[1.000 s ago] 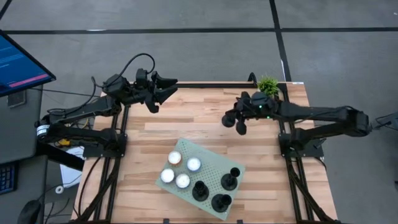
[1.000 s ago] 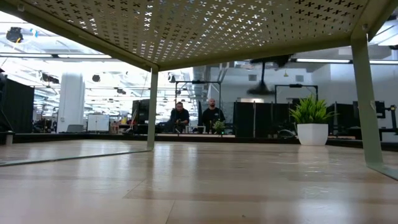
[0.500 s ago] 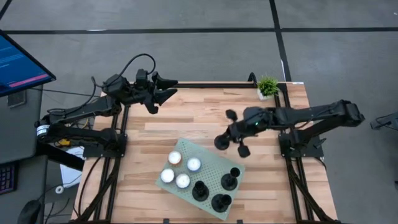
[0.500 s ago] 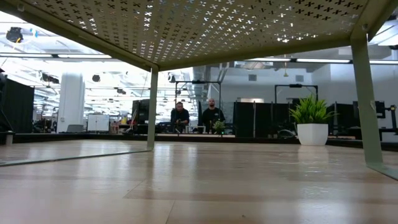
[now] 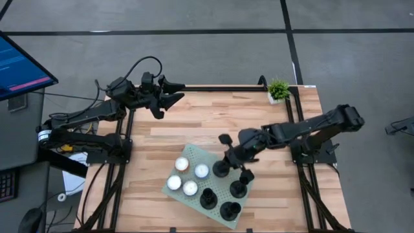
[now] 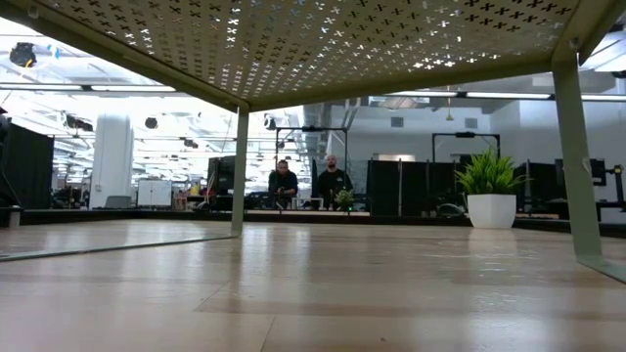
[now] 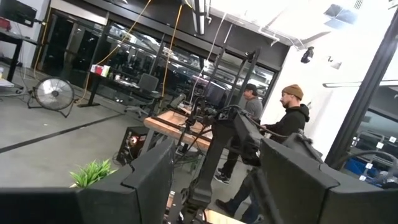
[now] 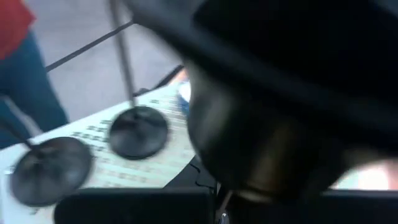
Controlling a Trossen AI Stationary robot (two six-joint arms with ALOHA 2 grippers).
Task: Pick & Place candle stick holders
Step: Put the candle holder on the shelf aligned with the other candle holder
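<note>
Reaching over green perforated tray (image 5: 194,154), right gripper (image 5: 233,165) jaws closed, grasping candle stick holder. Candle stick holders (image 5: 208,198) crowd tray's near end beside white candles (image 5: 182,164). Risk: low approach clips neighbouring stems, topples them. Left gripper (image 5: 169,91) idle at desk's far corner, jaws spread.

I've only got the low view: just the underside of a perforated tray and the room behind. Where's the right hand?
Observer: The right hand is above the perforated tray, fingers closed on one candle stick holder.
Operator: Is it holding anything?
Observer: Yes, a black candle stick holder. Of the four holders in sight, three stand on the tray and the fourth is gripped.
Operator: And the left hand?
Observer: The left hand hangs open by the table's left edge, well away from the tray.
</note>
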